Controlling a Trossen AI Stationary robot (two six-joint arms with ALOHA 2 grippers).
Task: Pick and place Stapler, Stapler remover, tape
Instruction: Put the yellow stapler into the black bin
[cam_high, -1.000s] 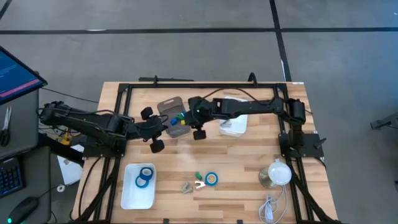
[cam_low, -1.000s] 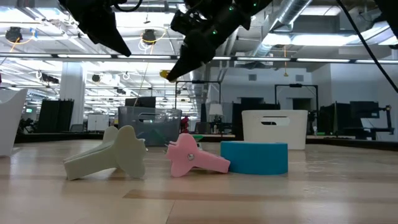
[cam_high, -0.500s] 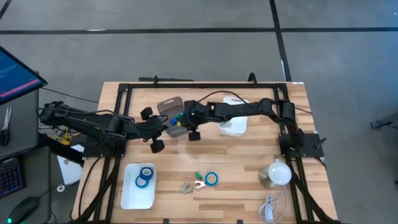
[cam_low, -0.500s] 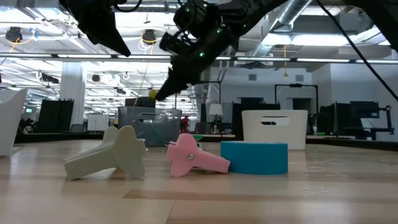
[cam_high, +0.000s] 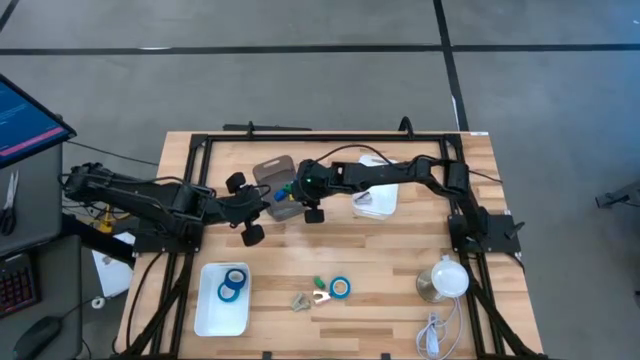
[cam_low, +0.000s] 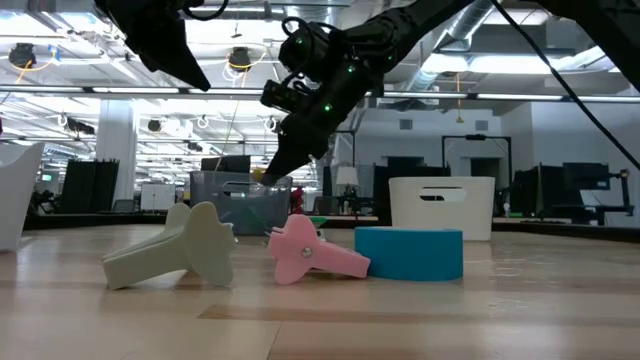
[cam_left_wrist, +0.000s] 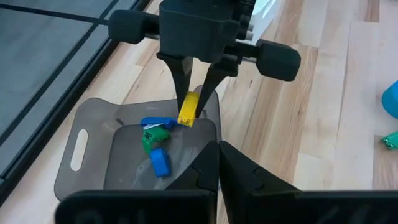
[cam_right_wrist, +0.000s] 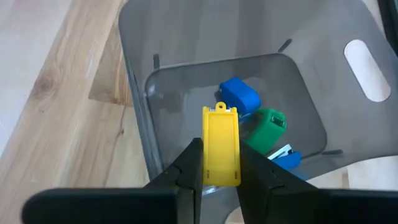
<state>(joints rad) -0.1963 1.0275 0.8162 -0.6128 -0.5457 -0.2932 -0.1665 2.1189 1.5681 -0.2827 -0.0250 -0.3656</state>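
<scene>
**Right wrist view: yellow stapler gripped over the grey bin**

We see the right gripper clamped on a small yellow stapler, its fingers pressed against both long sides. It hangs just above the rim of a smoky grey bin, where a blue stapler, a green one and another blue piece already lie.

From above, the left gripper sits beside the bin with its jaws together, holding nothing.

Farther toward the front edge, we find two rolls of blue tape in a white tray, and another roll on the table beside a green stapler and tan and pink staple removers.
</scene>
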